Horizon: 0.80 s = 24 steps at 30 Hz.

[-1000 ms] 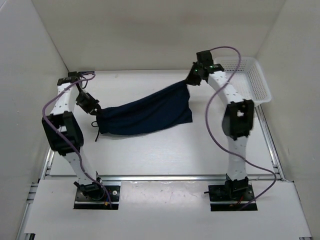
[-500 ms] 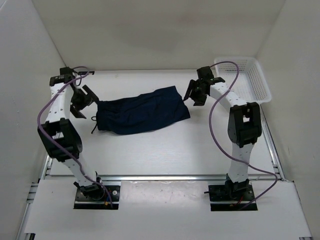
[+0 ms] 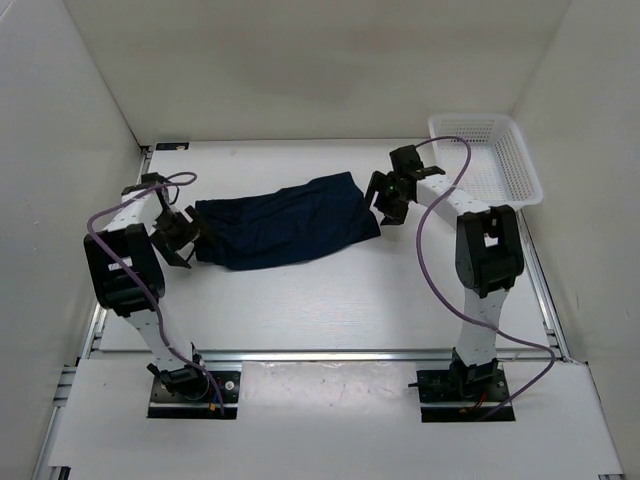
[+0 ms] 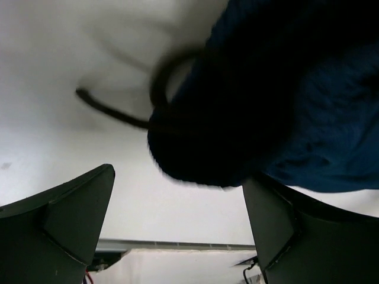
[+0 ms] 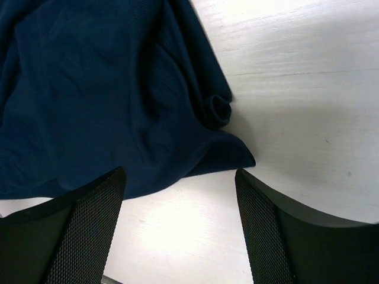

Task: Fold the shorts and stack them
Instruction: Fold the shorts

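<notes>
The dark navy shorts lie spread on the white table, long side running left to right. My left gripper stands open at their left end, low over the table; its view shows the bunched waistband and a black drawstring just ahead of the empty jaws. At the right end of the shorts my right gripper is open too, with the cloth's edge lying in front of its fingers and only bare table between them.
A white mesh basket stands at the back right corner. White walls close the table in on the left, back and right. A metal rail runs along the near edge by the arm bases.
Both grippers let go of the shorts, which had hung stretched between them and now lie on the table. Both arms have come down lower beside the cloth's ends.
</notes>
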Available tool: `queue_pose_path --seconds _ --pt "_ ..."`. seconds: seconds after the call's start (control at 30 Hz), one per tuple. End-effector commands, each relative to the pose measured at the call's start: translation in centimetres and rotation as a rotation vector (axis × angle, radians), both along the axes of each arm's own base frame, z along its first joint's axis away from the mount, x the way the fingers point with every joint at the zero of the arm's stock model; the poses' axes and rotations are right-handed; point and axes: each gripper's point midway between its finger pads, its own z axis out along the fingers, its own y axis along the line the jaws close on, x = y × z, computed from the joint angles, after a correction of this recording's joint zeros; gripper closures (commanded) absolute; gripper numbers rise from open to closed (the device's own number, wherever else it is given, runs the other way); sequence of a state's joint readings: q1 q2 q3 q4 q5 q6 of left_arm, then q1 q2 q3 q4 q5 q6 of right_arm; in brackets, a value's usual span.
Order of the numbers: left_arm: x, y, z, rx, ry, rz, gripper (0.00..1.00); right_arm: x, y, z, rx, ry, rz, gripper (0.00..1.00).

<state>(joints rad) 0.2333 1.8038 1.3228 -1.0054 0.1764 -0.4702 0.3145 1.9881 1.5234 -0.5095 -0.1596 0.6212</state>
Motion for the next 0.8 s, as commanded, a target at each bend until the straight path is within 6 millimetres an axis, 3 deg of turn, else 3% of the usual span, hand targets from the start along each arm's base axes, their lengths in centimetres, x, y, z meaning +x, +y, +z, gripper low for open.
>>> queue_pose_path --seconds 0.0,0.1,0.2,0.27,0.37,0.4,0.47,0.53,0.57,0.6,0.63,0.7,0.73,0.77 --pt "3.1 -0.6 -0.9 -0.051 -0.089 -0.028 0.0 1.1 0.9 -1.0 0.034 0.015 0.0 0.21" --pt "4.6 -0.8 -1.2 -0.059 -0.106 -0.03 0.0 2.0 1.4 -2.8 0.042 0.045 -0.011 0.21" --pt "5.4 -0.8 -1.0 -0.065 -0.12 -0.033 0.45 3.1 1.6 -4.9 0.009 0.058 -0.019 0.28" --pt "5.6 -0.3 -0.9 -0.039 -0.123 -0.028 0.89 4.1 1.5 -4.5 -0.005 0.031 -0.031 0.34" --pt "5.3 0.0 -0.8 -0.02 -0.106 -0.024 0.9 3.9 1.7 -5.4 -0.024 0.046 -0.029 0.66" --pt "5.2 0.0 -0.5 -0.02 -0.106 -0.024 0.9 3.7 1.4 -5.8 -0.038 0.053 -0.035 0.86" --pt "5.2 0.4 -0.3 0.003 -0.112 -0.02 0.9 2.8 0.8 -5.5 -0.053 0.056 -0.042 1.0" --pt "4.6 0.5 -0.2 0.013 -0.1 -0.029 0.9 1.8 0.2 -5.5 -0.068 0.067 -0.06 1.0" --pt "4.3 0.6 0.1 0.023 -0.095 -0.027 0.9 1.3 -0.2 -4.4 -0.073 0.049 -0.066 1.0" --pt "4.0 0.6 -0.2 0.023 -0.086 -0.037 0.9 -0.7 -0.8 -5.4 -0.089 0.092 -0.065 1.0" --pt "3.2 0.6 0.2 0.034 -0.08 -0.044 0.9 -1.4 -1.6 -4.3 -0.107 0.076 -0.077 1.0" --pt "1.9 1.1 0.3 0.073 -0.058 -0.037 0.9 -3.7 -2.5 -4.5 -0.147 0.093 -0.082 1.0" --pt "0.6 1.0 0.4 0.082 -0.048 -0.027 0.9 -6.3 -3.7 -6.0 -0.179 0.144 -0.085 1.0" --pt "-0.4 0.7 0.3 0.078 -0.031 -0.027 0.9 -7.2 -4.2 -4.7 -0.176 0.122 -0.102 1.0"
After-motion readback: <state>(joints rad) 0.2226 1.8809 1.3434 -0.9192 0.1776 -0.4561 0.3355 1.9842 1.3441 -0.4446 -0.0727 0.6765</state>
